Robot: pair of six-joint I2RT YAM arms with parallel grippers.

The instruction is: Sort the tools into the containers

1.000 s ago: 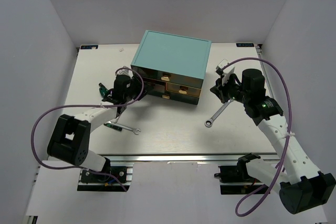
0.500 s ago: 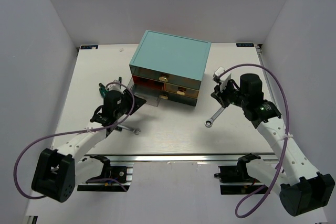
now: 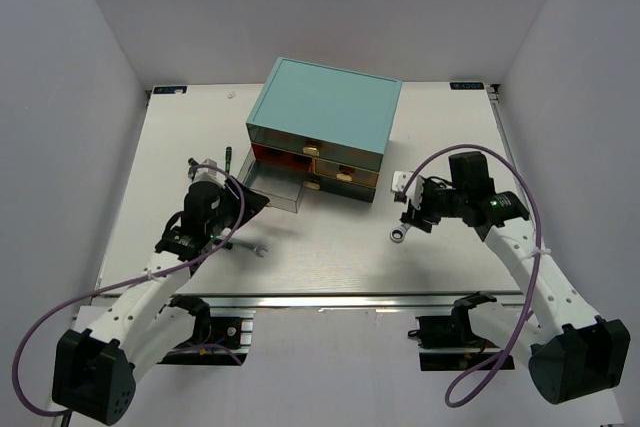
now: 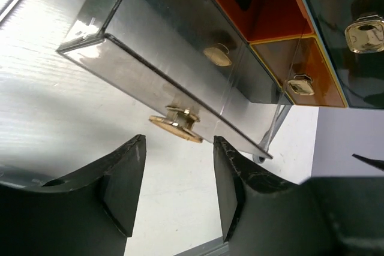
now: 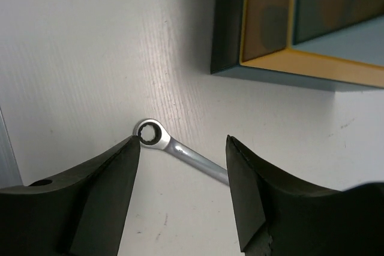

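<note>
1. Table (image 3: 150, 167): white; carries all items below.

2. Chest (image 3: 325, 112): teal, boxy, at the far middle of the table. Front faces the arms. Three shut fronts show gold pulls; the wrist view shows an orange lining inside.

3. Drawer (image 3: 272, 187): clear-sided, pulled out from the chest's lower left, held above the table. No tool shows inside it. Gold knob (image 4: 177, 125) on its front.

4. Left gripper (image 4: 178, 148): released, holding nothing. Fingers stand apart on either side of the knob, with a gap on both sides.

5. Right gripper (image 5: 183, 142): released, holding nothing. It sits low over the table right of the chest, its fingers spread above item 6.

6. Wrench (image 5: 192, 159): silver, flat on the table, ring end by the left-hand finger in the wrist view. It lies below the fingers and is not gripped. It is near the chest's lower right corner, outside any drawer.

7. Second wrench (image 3: 256, 249): silver, on the table beside the left arm and partly hidden by it.

8. Screwdriver (image 3: 228, 156): green handle, on the table just left of the chest, beyond the drawer.
</note>
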